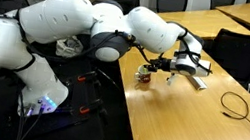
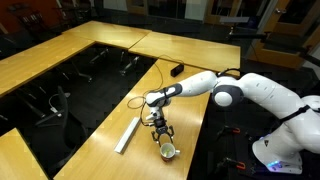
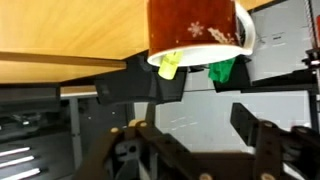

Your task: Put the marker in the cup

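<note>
The cup (image 3: 195, 25) fills the top of the wrist view, which stands upside down; it is white with dark red sides and snowflake marks. The yellow marker (image 3: 168, 66) pokes out of its mouth, beside something green (image 3: 222, 70). My gripper (image 3: 195, 125) is open and empty, its dark fingers spread, a short way above the cup. In both exterior views the cup (image 1: 144, 75) (image 2: 167, 151) stands upright near the table's edge, and the gripper (image 1: 172, 71) (image 2: 159, 131) hangs just over and beside it.
A long flat grey bar (image 1: 197, 81) (image 2: 127, 134) lies on the wooden table next to the cup. A thin black looped cable (image 1: 236, 103) (image 2: 150, 85) lies farther along. The table's edge (image 2: 195, 140) drops off right beside the cup.
</note>
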